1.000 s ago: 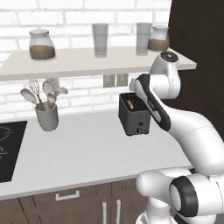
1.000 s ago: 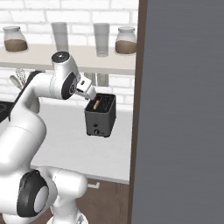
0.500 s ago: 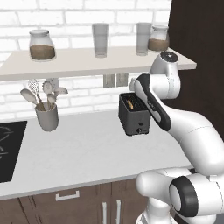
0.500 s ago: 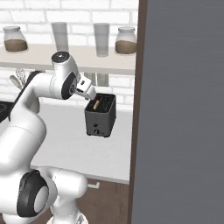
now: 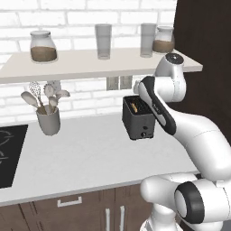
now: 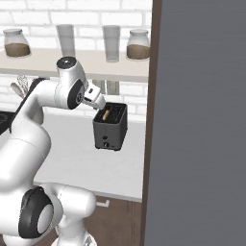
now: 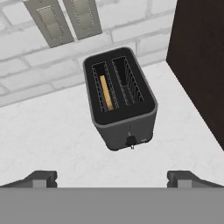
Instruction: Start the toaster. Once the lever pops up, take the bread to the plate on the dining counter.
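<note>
The boxy black toaster (image 7: 120, 98) stands on the white worktop (image 5: 90, 158) near the brick wall, its long axis and two slots running from 6 to 12 o'clock in the hand view, front knob at 6. The bread (image 7: 105, 92) sits edge-up in the left slot. The gripper (image 7: 112, 178) hovers above, jaws fully spread and empty; a dark panel (image 7: 199, 65) rises at 3 o'clock, bare worktop at 9.

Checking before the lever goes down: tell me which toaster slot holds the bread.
In: the bread sits in the toaster's left slot in the hand view; the other is empty.
</note>
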